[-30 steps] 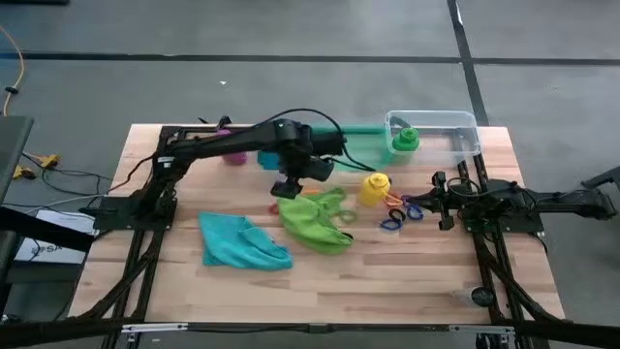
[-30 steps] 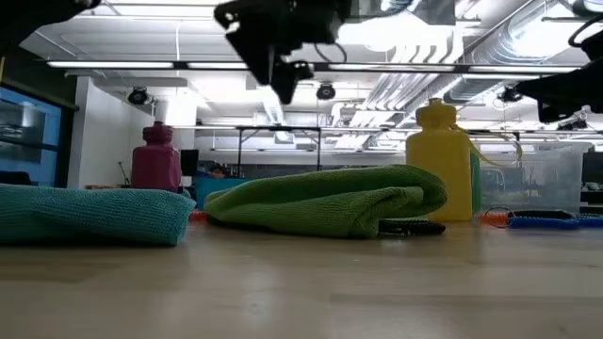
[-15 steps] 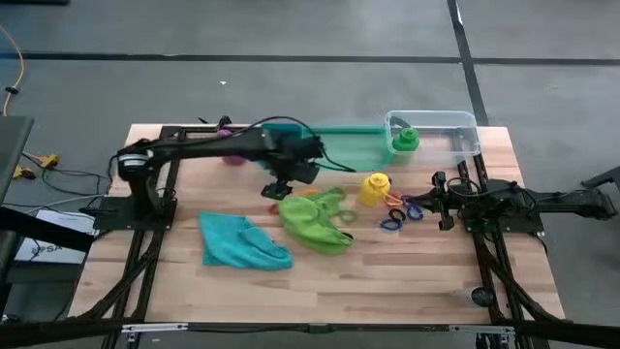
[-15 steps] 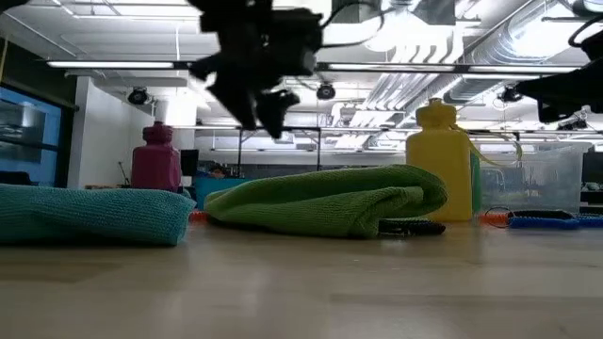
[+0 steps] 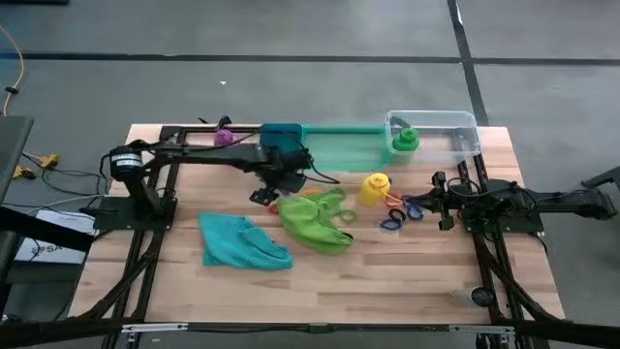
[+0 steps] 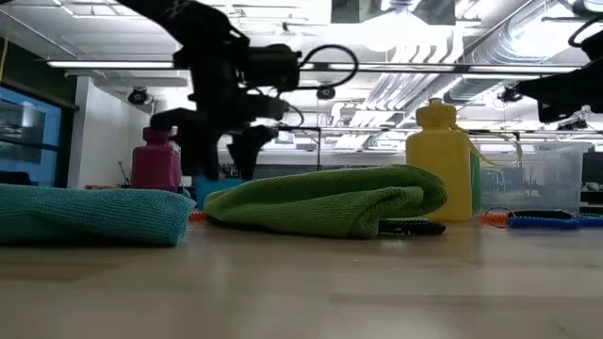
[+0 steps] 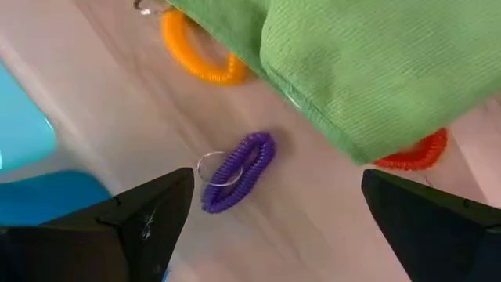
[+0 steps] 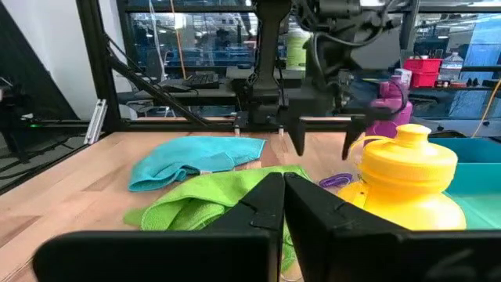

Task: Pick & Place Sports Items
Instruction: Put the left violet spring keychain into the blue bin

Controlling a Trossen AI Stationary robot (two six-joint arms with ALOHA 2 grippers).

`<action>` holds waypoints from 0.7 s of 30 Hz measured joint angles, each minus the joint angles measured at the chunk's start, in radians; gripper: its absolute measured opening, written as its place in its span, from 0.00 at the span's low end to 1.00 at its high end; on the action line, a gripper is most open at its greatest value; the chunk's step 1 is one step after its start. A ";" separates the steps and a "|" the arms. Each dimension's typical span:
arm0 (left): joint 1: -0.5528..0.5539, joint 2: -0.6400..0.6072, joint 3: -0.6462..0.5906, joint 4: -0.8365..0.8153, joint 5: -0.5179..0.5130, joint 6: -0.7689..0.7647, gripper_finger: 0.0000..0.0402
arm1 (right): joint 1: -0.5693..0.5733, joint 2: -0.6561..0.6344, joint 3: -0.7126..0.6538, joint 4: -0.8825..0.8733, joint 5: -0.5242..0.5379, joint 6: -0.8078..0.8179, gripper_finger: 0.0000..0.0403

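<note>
My left gripper (image 5: 264,195) is open and low over the table, at the left end of the lime-green cloth (image 5: 318,221). In the left wrist view its fingers stand wide apart (image 7: 274,188) on either side of a purple coil ring (image 7: 239,171) without touching it. An orange ring (image 7: 200,59) and a red ring (image 7: 415,153) lie half under the cloth's edge (image 7: 376,70). The teal cloth (image 5: 242,242) lies at the near left. The yellow bottle (image 5: 375,187) and the purple bottle (image 5: 225,138) stand upright on the table. The green bottle (image 5: 405,140) stands in the clear bin. My right gripper (image 5: 438,202) is shut and waits at the right.
A blue bin (image 5: 281,136), a green bin (image 5: 344,147) and a clear bin (image 5: 455,131) stand in a row along the far edge. More coloured rings (image 5: 399,213) lie between the yellow bottle and my right gripper. Bare wood lies along the near edge.
My left gripper has come down and toward the table's left and near side, from high above the lime-green cloth's far left end to just above the table beside it. The cloths, bottles and rings have stayed where they were.
</note>
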 joint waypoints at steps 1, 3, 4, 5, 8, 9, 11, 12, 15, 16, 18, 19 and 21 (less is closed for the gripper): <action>0.003 0.000 -0.009 0.008 -0.003 0.003 0.75 | 0.000 0.000 0.000 0.000 0.000 0.000 0.00; 0.007 0.000 -0.029 0.023 -0.004 0.027 0.75 | 0.000 0.000 0.000 0.000 0.000 0.000 0.00; 0.008 0.000 -0.037 0.028 -0.006 0.047 0.75 | 0.000 0.000 0.000 0.000 0.000 0.000 0.00; 0.009 0.000 -0.045 0.033 -0.006 0.073 0.75 | 0.000 0.000 0.000 0.000 0.000 0.000 0.00; 0.014 0.000 -0.066 0.053 -0.005 0.152 0.75 | 0.000 0.000 0.000 0.000 0.000 0.000 0.00; 0.014 0.000 -0.074 0.065 -0.005 0.176 0.75 | 0.000 0.000 0.000 0.000 0.000 0.000 0.00; 0.015 0.000 -0.090 0.097 -0.004 0.213 0.75 | 0.000 0.000 0.000 0.000 0.000 0.000 0.00; 0.017 0.000 -0.097 0.112 -0.004 0.225 0.75 | 0.000 0.000 0.000 0.000 0.000 0.000 0.00; 0.019 0.001 -0.105 0.148 -0.002 0.237 0.75 | 0.000 0.000 0.000 0.000 0.000 0.000 0.00; 0.019 0.005 -0.106 0.159 -0.002 0.237 0.75 | 0.000 0.000 0.000 0.000 0.000 0.000 0.00; 0.020 0.015 -0.106 0.173 -0.002 0.237 0.75 | 0.000 0.000 0.000 0.000 0.000 0.000 0.00; 0.021 0.021 -0.107 0.172 -0.002 0.237 0.75 | 0.000 0.000 0.000 0.000 0.000 0.000 0.00; 0.024 0.037 -0.107 0.181 -0.002 0.237 0.75 | 0.000 0.000 0.000 0.000 0.000 0.000 0.00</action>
